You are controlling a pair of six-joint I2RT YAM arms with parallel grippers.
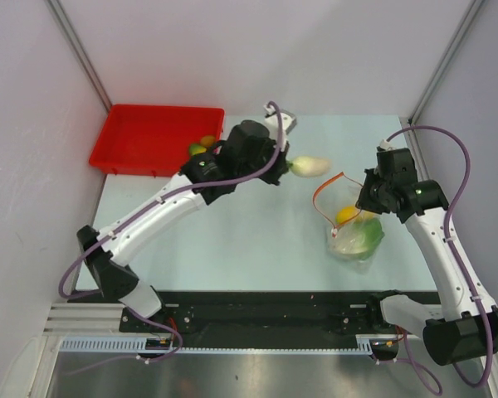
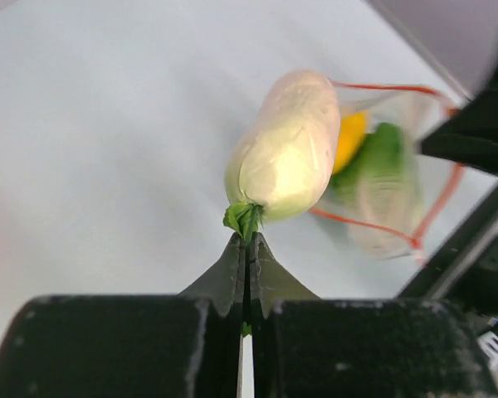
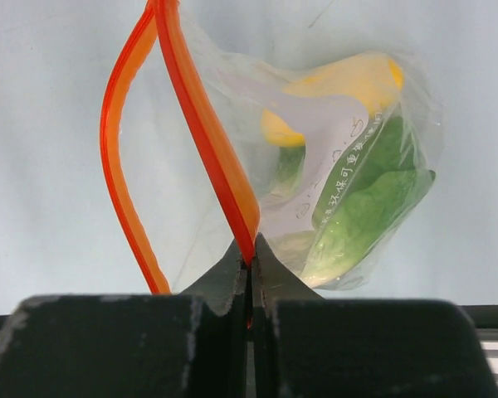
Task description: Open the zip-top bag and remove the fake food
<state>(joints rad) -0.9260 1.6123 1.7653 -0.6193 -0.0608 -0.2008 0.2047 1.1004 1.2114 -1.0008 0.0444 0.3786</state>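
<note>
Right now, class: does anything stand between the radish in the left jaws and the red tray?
Nothing visible does. The radish is held by its green top in the left jaws; only the left arm itself lies toward the tray.

Pale table (image 1: 232,249), red tray (image 1: 149,137) (far-left corner), zip-top bag (image 1: 357,240) toward right
</note>
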